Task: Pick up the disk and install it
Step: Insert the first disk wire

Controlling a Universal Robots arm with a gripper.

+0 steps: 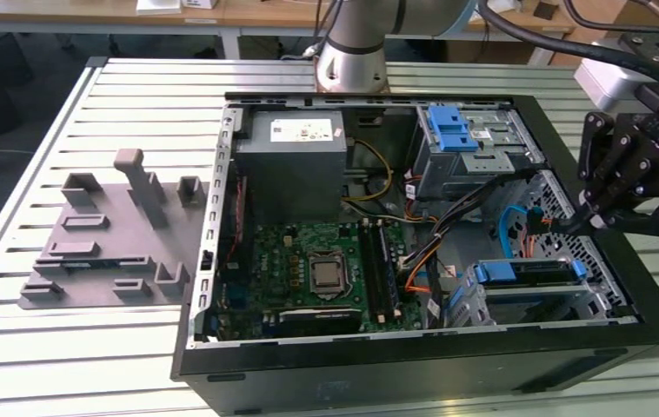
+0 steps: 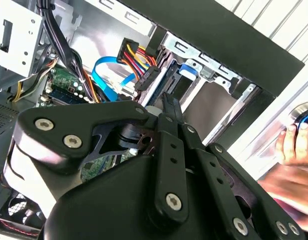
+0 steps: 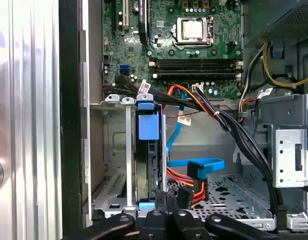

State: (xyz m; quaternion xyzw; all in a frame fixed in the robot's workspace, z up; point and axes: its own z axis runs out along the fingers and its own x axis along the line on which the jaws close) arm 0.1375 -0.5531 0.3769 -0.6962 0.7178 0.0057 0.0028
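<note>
The disk sits on edge in the drive cage of the open computer case. The claw hovers above, clenched, grasping nothing.

Part of the maker's name can be read on the claw here. The grey box in the upper middle of the exterior view has a white sticker, but its print is too small. Little white tags hang on cables in the first wrist view, print unclear.
</note>
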